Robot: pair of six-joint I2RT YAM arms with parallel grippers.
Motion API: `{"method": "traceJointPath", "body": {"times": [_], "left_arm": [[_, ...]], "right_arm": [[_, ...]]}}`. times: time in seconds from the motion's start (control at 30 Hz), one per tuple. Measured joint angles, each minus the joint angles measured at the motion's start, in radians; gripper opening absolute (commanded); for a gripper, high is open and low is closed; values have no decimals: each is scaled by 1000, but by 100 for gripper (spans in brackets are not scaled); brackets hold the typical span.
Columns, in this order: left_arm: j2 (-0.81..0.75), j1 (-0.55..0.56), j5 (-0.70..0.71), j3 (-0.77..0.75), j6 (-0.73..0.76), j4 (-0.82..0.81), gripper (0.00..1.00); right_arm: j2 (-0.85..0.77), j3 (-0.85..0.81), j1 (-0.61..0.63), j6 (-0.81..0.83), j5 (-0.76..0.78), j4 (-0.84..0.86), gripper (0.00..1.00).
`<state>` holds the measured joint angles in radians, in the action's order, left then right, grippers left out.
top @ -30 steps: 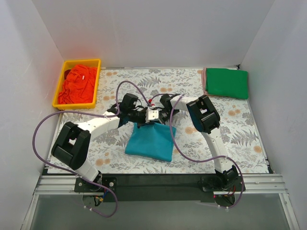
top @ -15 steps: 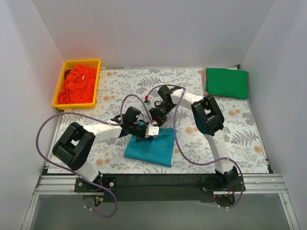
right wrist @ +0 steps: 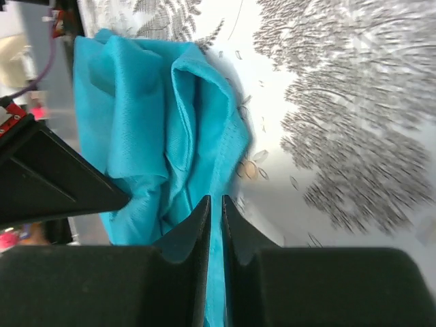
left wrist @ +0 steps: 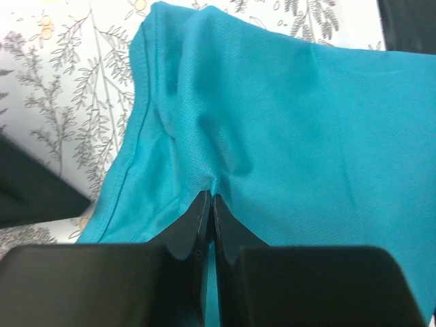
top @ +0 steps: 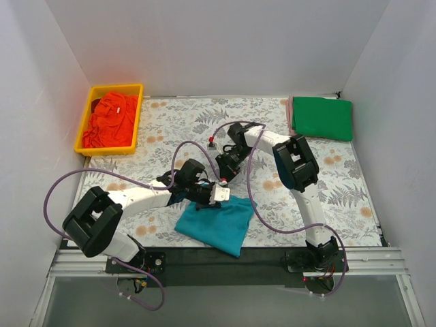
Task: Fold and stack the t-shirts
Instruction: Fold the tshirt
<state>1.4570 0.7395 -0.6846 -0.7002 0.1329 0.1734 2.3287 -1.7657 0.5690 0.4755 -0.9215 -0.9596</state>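
Observation:
The folded teal-blue t-shirt lies at the near middle of the table, its near corner over the black front rail. It also shows in the left wrist view and the right wrist view. My left gripper is shut on the shirt's far edge, and creases fan out from the pinch. My right gripper is shut and hovers just beyond that far edge; teal shows through the slit between its fingers. The folded green t-shirt lies at the far right. The orange-red t-shirt is crumpled in the bin.
The yellow bin stands at the far left corner. The grey floral sheet covers the table. White walls close in the left, back and right sides. Purple cables loop over both arms near the middle.
My left gripper has dragged the teal-blue shirt toward the near edge, so its corner now overhangs the rail. My right gripper has stayed back near the middle, close by the shirt.

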Motion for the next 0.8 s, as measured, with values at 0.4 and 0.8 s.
{"method": "traceJointPath", "body": {"times": [0.4, 0.8], "left_arm": [[-11, 0, 50, -10, 35, 3, 0], [20, -1, 79, -116, 96, -42, 0]], "right_arm": [[118, 29, 24, 6, -204, -58, 14], [126, 29, 21, 7, -236, -60, 13]]}}
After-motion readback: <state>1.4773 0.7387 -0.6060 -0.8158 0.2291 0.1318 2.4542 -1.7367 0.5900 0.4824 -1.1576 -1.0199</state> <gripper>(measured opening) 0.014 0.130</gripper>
